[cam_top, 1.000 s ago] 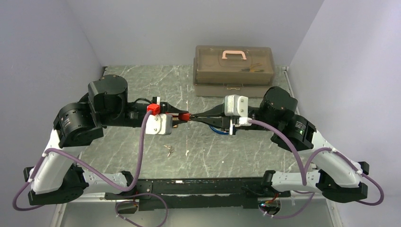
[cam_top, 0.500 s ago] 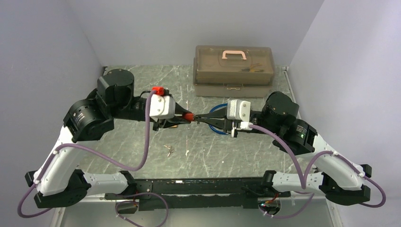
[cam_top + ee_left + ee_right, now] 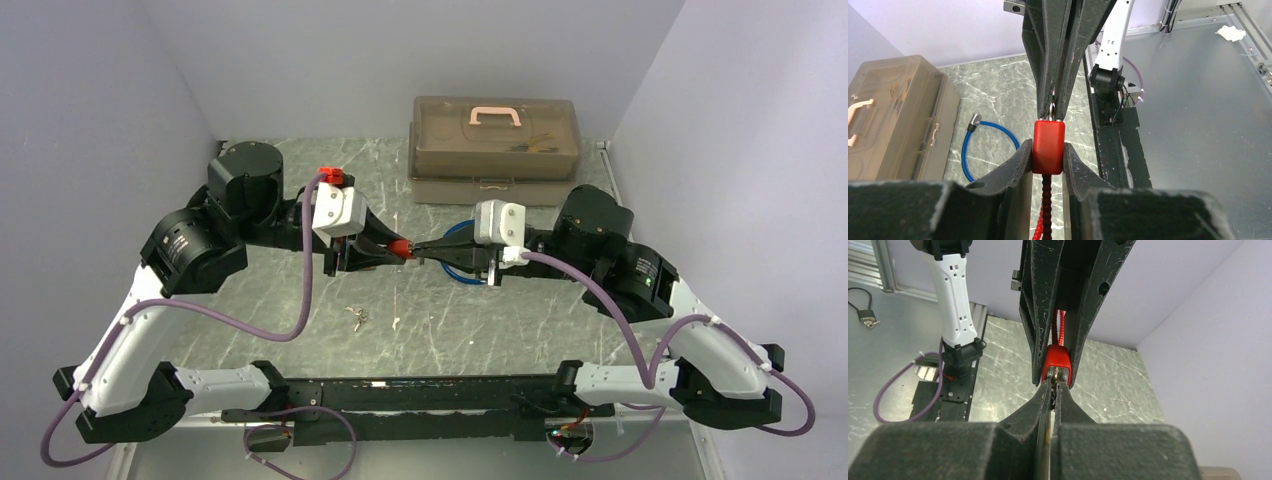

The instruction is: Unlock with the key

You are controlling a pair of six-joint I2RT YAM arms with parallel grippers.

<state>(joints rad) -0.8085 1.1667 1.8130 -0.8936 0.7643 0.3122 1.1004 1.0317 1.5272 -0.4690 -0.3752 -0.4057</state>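
Observation:
A small red padlock (image 3: 399, 246) hangs above the table's middle with my left gripper (image 3: 392, 250) shut on its body. In the left wrist view the padlock (image 3: 1048, 146) sits squeezed between the left gripper (image 3: 1048, 150) jaws, and a red ribbed cable shackle (image 3: 1046, 210) trails back from it. My right gripper (image 3: 420, 250) meets the lock head-on. Seen from the right wrist, the right gripper (image 3: 1053, 386) is shut on the thin metal key (image 3: 1050, 405), whose tip sits at the keyway on the padlock's end face (image 3: 1056, 371).
A brown translucent toolbox (image 3: 494, 150) with a pink handle stands at the back. A blue cable loop (image 3: 458, 274) lies under the right wrist. A loose bunch of keys (image 3: 357, 318) lies on the marble top nearer the front edge.
The left wrist has rolled, turning the padlock a little while holding it. The right gripper has pinched fully shut on the key and stays against the lock.

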